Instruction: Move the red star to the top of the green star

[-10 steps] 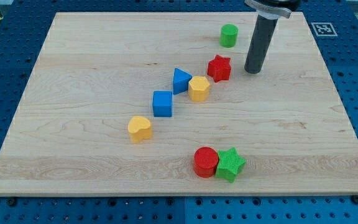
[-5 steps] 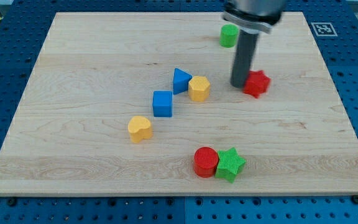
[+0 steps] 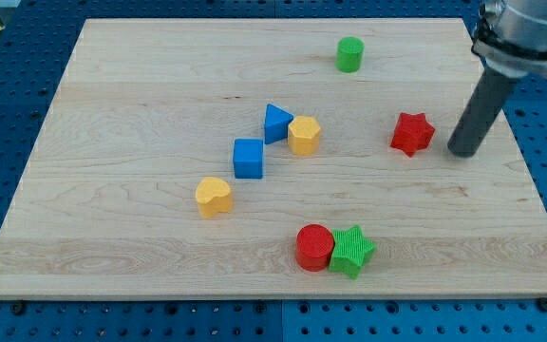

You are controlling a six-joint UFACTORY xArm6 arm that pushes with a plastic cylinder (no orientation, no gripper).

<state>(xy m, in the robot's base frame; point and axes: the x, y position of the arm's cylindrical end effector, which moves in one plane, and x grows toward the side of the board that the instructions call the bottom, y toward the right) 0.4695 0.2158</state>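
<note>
The red star (image 3: 412,133) lies on the wooden board at the view's right, above and to the right of the green star (image 3: 352,251). The green star sits near the view's bottom, touching a red cylinder (image 3: 314,247) on its left. My tip (image 3: 462,152) rests on the board just right of the red star, a small gap apart from it.
A green cylinder (image 3: 349,54) stands near the view's top. A blue triangle (image 3: 275,123) touches a yellow hexagon (image 3: 304,135) mid-board. A blue cube (image 3: 248,158) and a yellow heart-like block (image 3: 214,197) lie further left. The board's right edge (image 3: 516,161) is close to my tip.
The red star was pushed right from beside the yellow hexagon. My tip went from its right side to its left, then back around to its right.
</note>
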